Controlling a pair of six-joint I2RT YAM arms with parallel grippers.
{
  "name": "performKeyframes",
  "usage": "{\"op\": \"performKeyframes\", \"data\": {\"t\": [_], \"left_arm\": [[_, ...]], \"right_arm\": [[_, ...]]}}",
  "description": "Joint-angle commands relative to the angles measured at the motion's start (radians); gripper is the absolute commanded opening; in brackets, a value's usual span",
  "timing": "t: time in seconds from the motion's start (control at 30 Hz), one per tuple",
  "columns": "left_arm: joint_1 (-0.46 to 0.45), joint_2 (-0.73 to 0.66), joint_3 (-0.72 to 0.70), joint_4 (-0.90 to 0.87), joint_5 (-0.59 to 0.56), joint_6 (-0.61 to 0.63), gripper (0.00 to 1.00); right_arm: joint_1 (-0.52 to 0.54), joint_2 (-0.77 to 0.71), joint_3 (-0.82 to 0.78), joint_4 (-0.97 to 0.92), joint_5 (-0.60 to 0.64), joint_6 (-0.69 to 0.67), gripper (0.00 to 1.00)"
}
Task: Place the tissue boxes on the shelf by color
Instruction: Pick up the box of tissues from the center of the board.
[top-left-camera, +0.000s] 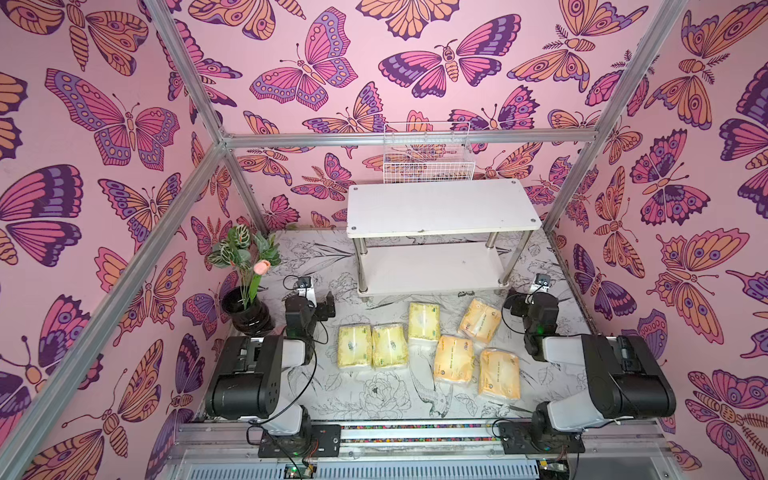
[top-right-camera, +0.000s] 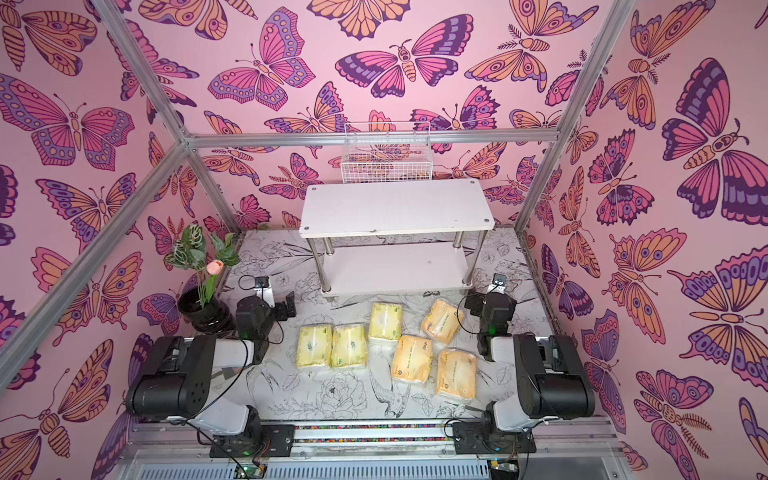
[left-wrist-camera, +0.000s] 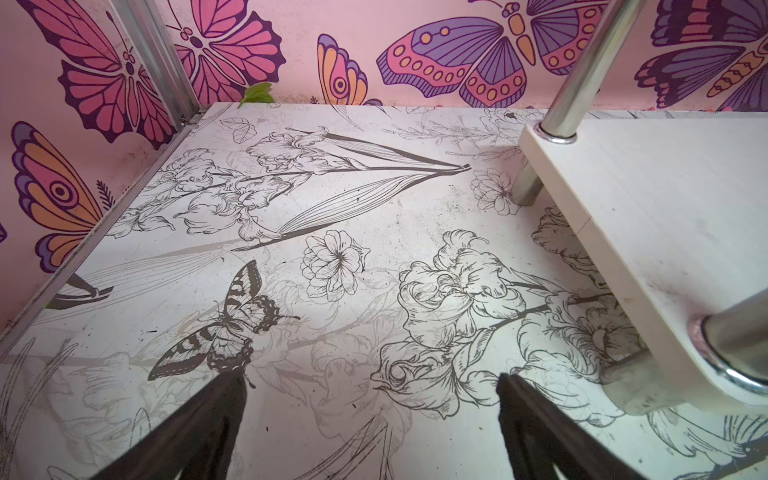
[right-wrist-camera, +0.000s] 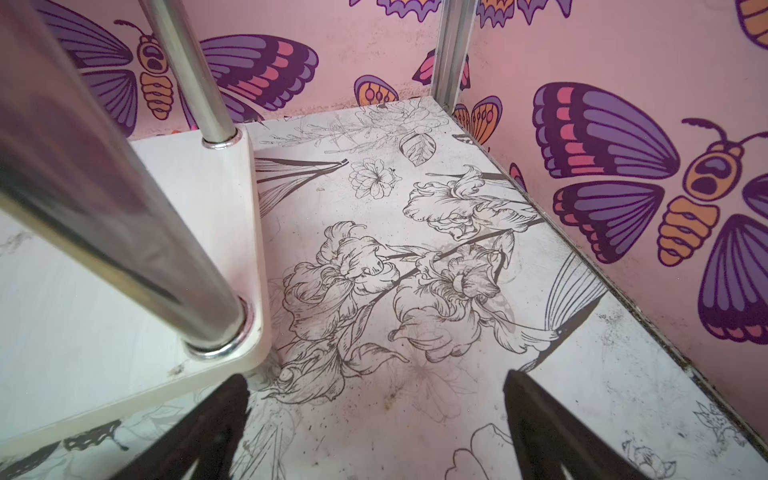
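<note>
My left gripper (left-wrist-camera: 372, 380) is wide open with nothing in it, low over the bench (top-left-camera: 374, 399) by the left end of the shelf (top-left-camera: 440, 208). My right gripper (right-wrist-camera: 376, 376) is just as wide and also bare, by the shelf's right end. All six packs lie on the bench between the shelf and the near edge, the pale packs (top-left-camera: 389, 346) to the left and the orange packs (top-left-camera: 454, 359) to the right.

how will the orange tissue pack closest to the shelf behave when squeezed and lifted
The orange plastic-wrapped tissue pack looks puffy with rounded edges, so it will probably squash rather than stay stiff. Its shiny wrap may be slippery. Lying flat, it seems unlikely to roll.
</note>
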Motion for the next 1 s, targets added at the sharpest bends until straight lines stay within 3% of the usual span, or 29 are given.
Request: {"op": "performKeyframes", "data": {"t": [0.0,0.87,0.97], "left_arm": [[-0.001,0.001,0.001,0.003,-0.013,0.000,1.00],[-0.002,-0.017,0.007,-0.027,-0.014,0.001,1.00],[-0.012,-0.077,-0.001,-0.049,-0.045,0.007,1.00]], "right_arm": [[-0.004,-0.003,0.016,-0.010,-0.010,-0.006,0.99],[-0.005,-0.021,0.005,0.022,0.012,-0.003,0.99],[-0.005,-0.165,0.056,-0.212,0.091,0.030,0.99]]}}
